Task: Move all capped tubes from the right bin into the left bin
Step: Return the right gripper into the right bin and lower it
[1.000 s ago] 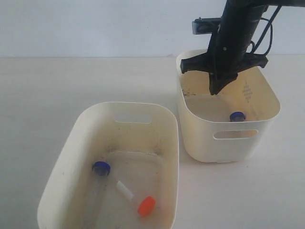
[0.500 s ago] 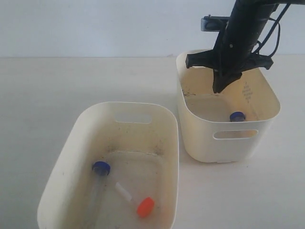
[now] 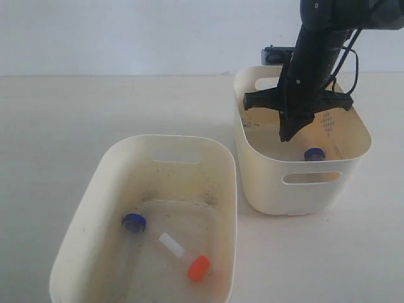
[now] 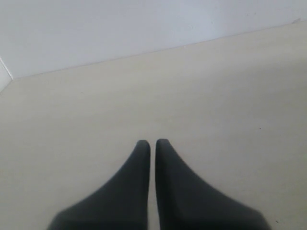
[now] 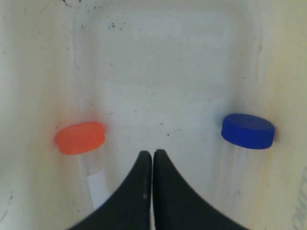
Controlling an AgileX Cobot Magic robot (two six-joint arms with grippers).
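My right gripper (image 3: pixel 285 136) hangs shut and empty inside the right bin (image 3: pixel 271 189), pointing down at its floor. Seen from the right wrist, its tips (image 5: pixel 152 153) sit between an orange-capped tube (image 5: pixel 80 137) with a white label and a blue-capped tube (image 5: pixel 248 130), touching neither. Only that blue cap (image 3: pixel 314 153) shows in the exterior view. The left bin (image 3: pixel 101 183) holds a blue-capped tube (image 3: pixel 134 221) and an orange-capped tube (image 3: pixel 198 267). My left gripper (image 4: pixel 152 143) is shut and empty over bare tabletop, outside the exterior view.
The two bins stand close together on a pale table (image 3: pixel 63 126), with a white wall behind. The right bin's tall walls surround my right gripper, and a grey mark (image 3: pixel 327 120) shows on its inner wall.
The right gripper has sunk lower into the right bin. In the left bin the orange-capped tube has rolled a little to the right and toward the back.
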